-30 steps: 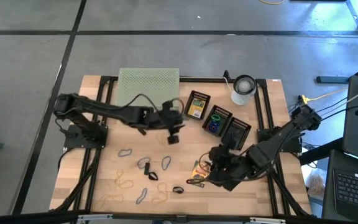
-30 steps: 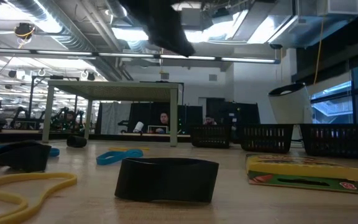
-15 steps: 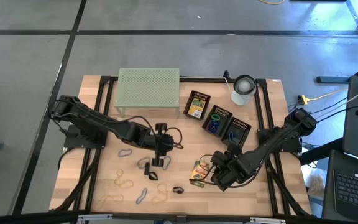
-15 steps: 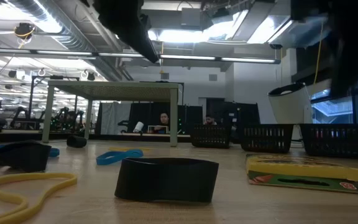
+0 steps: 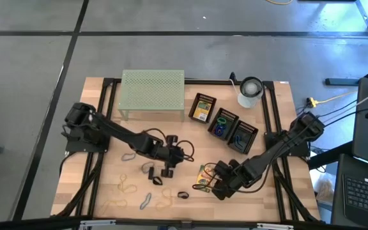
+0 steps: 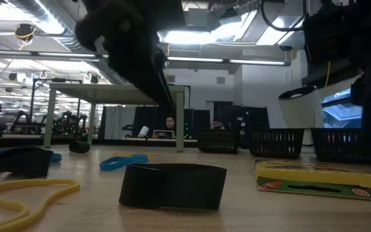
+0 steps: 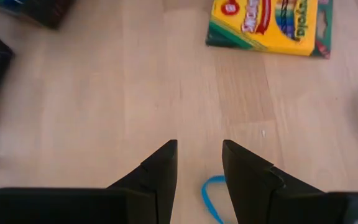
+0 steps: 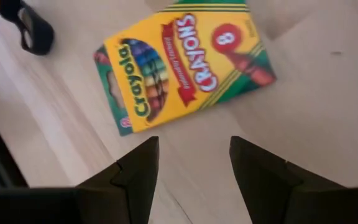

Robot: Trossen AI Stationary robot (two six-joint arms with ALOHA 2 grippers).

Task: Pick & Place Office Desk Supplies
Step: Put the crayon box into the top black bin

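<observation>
Right wrist view first: the right gripper (image 8: 188,168) hangs over the crayon box (image 8: 182,65), jaws apart and empty, the glossy yellow-and-green carton lying flat on the pale wood just ahead of the fingertips — lined up, I'd say, for a grab across its narrow width. From above, that same right gripper (image 5: 220,185) sits low near the front of the table (image 5: 267,195), right beside the box (image 5: 204,178). Over to the left gripper (image 5: 169,167), reaching out to mid-table among the loose bands; its wrist camera shows the jaws apart, nothing between them, and a thin blue rubber band (image 7: 211,198) curling on the wood just below the fingertips, which looks like its target. A second crayon box (image 5: 202,110) already stands in one of three black mesh bins (image 5: 243,135) at the back, so my guess is that's where things are headed. Scattered up front: floppy tan rubber bands (image 5: 126,188), small black bands (image 5: 183,195), all soft, flat, fiddly stuff. Pale green perforated rack (image 5: 153,89) and white cup (image 5: 250,91) stand at the far edge, out of the way. Down at table height, a black band (image 6: 172,185) looms large in the foreground.
</observation>
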